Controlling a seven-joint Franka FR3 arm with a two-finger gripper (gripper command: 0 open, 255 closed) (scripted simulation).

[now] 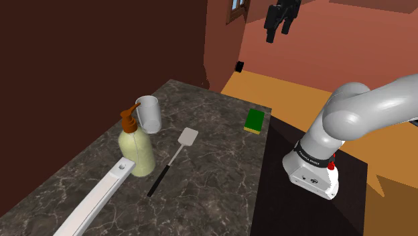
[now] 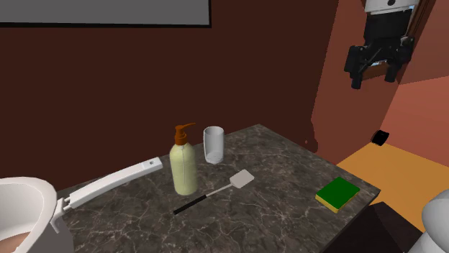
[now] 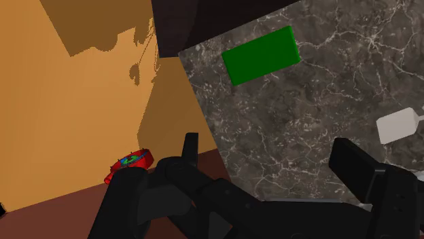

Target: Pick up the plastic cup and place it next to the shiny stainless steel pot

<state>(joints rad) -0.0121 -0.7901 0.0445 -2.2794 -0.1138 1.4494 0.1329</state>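
A pale, see-through cup (image 1: 149, 114) (image 2: 214, 144) stands upright near the back edge of the dark marble counter (image 1: 221, 174) (image 2: 288, 169), close to the brown wall. My black gripper (image 1: 279, 30) (image 2: 374, 77) hangs open high above the counter's end where the sponge lies, far from the cup. In the wrist view the gripper (image 3: 266, 146) has its two fingers wide apart with nothing between them, looking down on the counter's edge (image 3: 204, 115).
A yellowish soap bottle with a brown pump (image 1: 137, 153) (image 2: 183, 167) stands right beside the cup. A white-headed spatula (image 1: 175, 155) (image 2: 216, 190) lies mid-counter. A green sponge (image 1: 254, 121) (image 2: 337, 192) (image 3: 261, 54) sits by the counter's end. A long white bar (image 1: 100, 198) (image 2: 115, 180) crosses the other end.
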